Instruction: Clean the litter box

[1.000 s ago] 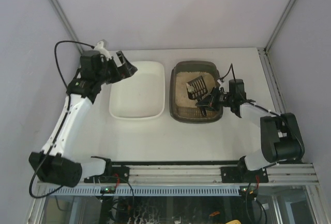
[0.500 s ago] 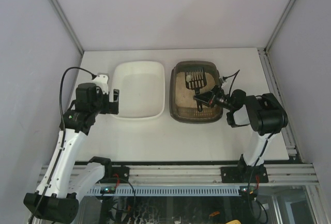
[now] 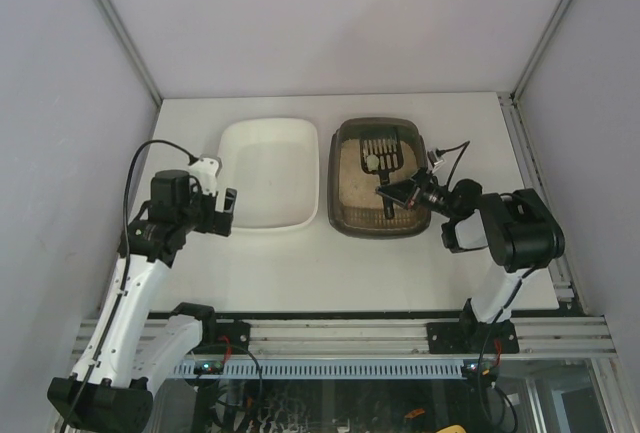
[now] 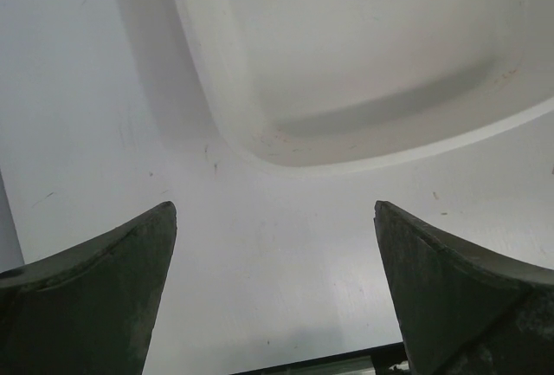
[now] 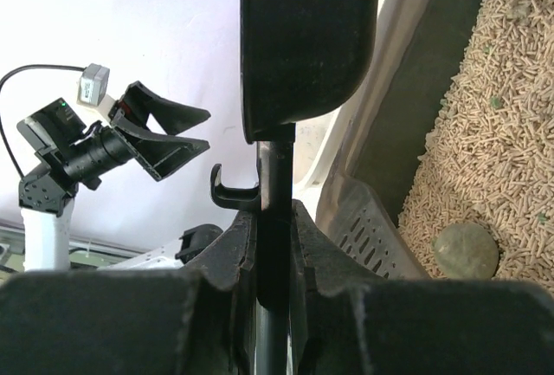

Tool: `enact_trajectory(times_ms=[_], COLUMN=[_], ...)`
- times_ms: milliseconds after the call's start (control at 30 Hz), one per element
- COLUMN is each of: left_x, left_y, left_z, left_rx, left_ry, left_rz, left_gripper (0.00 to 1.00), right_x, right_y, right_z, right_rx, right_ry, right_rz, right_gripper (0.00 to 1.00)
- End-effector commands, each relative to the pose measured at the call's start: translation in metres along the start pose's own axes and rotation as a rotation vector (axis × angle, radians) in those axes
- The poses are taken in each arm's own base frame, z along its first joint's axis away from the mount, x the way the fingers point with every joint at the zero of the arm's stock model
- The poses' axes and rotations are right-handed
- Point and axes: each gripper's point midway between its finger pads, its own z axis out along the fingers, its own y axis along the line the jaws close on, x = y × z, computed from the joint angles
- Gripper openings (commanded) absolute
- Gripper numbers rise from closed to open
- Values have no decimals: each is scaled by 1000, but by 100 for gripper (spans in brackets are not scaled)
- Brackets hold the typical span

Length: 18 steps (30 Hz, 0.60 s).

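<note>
Right jaws pinch the scoop handle — its end hidden.

The litter box runs off the right wrist view; the white tray off the left's.

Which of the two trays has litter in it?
The dark grey-brown litter box on the right: beige pellets fill it, with the black scoop over them. The white tray beside it shows only bare plastic.
</note>
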Motion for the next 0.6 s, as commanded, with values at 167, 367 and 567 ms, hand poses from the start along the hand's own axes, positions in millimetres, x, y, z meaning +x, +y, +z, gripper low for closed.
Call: enact_trajectory(times_ms=[167, 367, 567], left_x=[5, 6, 8], left_y=[-9, -10, -10], left_z=[2, 3, 4], left_rx=[61, 64, 62], left_ry=[-10, -10, -4], left_rz=[27, 27, 23], left_gripper=[100, 100, 100], right_x=[-4, -21, -42], right_y=[18, 16, 1], right_z=[-8, -17, -27], right_rx=[-55, -25, 2], right_ry=[-31, -116, -146], right_rz=[-159, -127, 98], right_gripper=[0, 0, 0])
